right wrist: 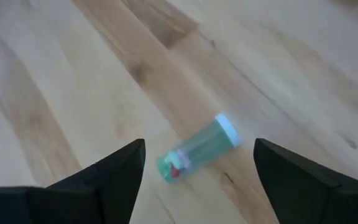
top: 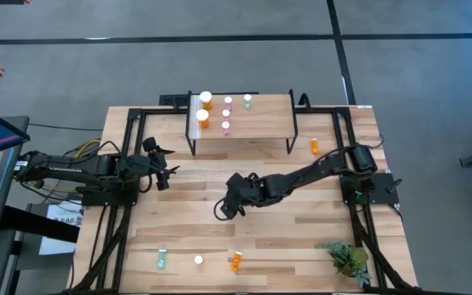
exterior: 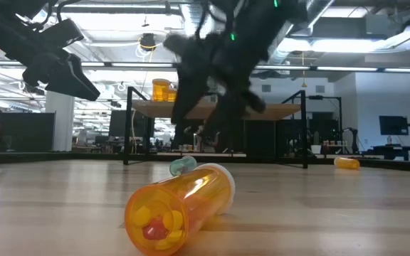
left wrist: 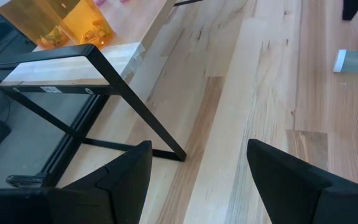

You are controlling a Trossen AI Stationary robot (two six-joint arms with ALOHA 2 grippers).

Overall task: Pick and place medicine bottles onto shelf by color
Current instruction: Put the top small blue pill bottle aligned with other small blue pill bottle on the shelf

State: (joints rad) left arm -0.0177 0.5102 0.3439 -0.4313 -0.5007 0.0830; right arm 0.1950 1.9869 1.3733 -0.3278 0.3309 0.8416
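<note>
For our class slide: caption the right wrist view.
Open right gripper poised above a teal-green bottle lying on its side on the wooden table.

Count, whole desk [top: 301,205]:
- shelf [top: 260,123]: 1
- medicine bottles on shelf: 6
  - wide orange bottles [top: 206,99]: 2
  - pink bottles [top: 226,114]: 3
  - teal bottle [top: 247,100]: 1
- loose, lying down:
  - orange, 2: 3 o'clock bottle [top: 315,146], 6 o'clock bottle [top: 236,261]
  - teal, 2: 7 o'clock bottle [top: 161,260], centre bottle [right wrist: 196,148]
  - white-topped item [top: 198,260], colour unreadable: 1
- plant [top: 348,258]: 1
- arms: 2
</note>
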